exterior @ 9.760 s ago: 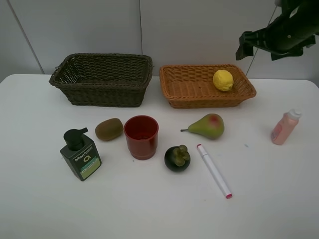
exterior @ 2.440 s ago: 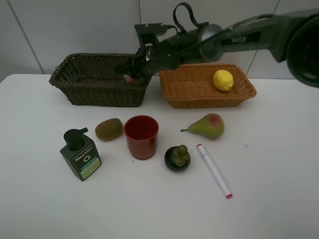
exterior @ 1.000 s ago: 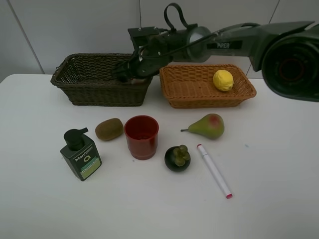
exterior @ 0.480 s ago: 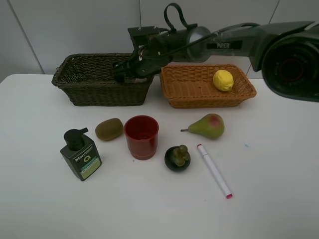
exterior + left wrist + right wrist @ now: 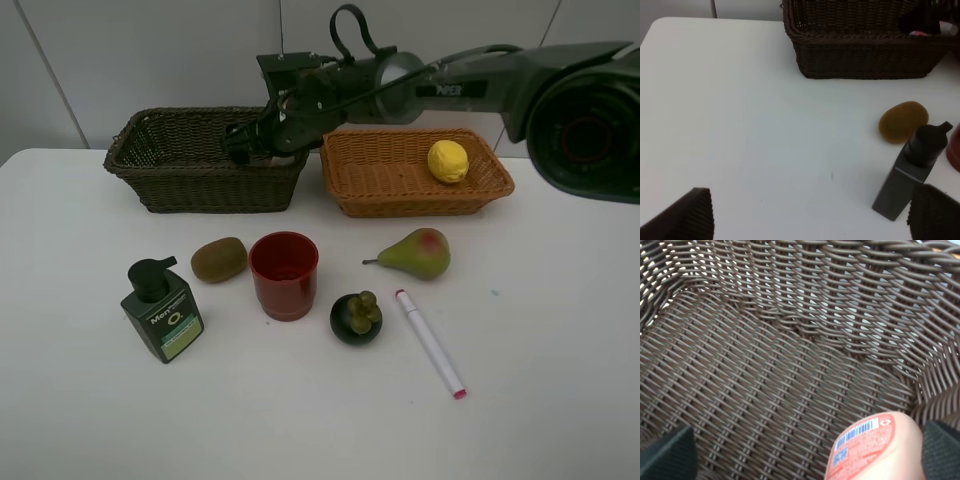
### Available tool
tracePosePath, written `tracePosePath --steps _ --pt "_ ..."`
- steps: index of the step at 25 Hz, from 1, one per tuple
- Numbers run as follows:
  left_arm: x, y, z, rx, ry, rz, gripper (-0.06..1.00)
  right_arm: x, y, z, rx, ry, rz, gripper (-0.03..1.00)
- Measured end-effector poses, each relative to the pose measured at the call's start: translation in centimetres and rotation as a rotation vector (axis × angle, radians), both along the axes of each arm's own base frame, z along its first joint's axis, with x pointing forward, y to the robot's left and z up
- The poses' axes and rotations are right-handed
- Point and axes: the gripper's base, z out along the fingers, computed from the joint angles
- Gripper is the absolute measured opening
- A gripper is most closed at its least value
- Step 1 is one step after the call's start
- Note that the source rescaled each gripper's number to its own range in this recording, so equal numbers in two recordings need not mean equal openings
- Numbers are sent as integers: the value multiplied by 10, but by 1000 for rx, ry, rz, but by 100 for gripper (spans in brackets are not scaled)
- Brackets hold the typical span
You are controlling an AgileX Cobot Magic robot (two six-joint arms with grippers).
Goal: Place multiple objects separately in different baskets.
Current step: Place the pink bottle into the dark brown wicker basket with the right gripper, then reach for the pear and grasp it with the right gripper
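The right claw hangs over the right end of the dark basket, upper left of centre in the high view. Its fingers are spread wide, and the pink bottle sits inside that basket between them, close beside one finger. The left claw is also spread, above the white table. The lemon lies in the orange basket.

baskets: 2, dark basket plus orange basket
fruit: 4, so lemon, pear, mangosteen, kiwi
bottles: 2, green pump bottle and pink bottle
cups: just 1, red cup
markers: 1, white-pink marker
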Motion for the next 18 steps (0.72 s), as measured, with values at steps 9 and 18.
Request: tracePosePath --steps 9,18 --pt "0 0 0 0 0 0 100 -3 -10 35 -10 -7 -18 100" --pt "0 0 0 0 0 0 100 -16 -23 87 -52 -13 -34 100"
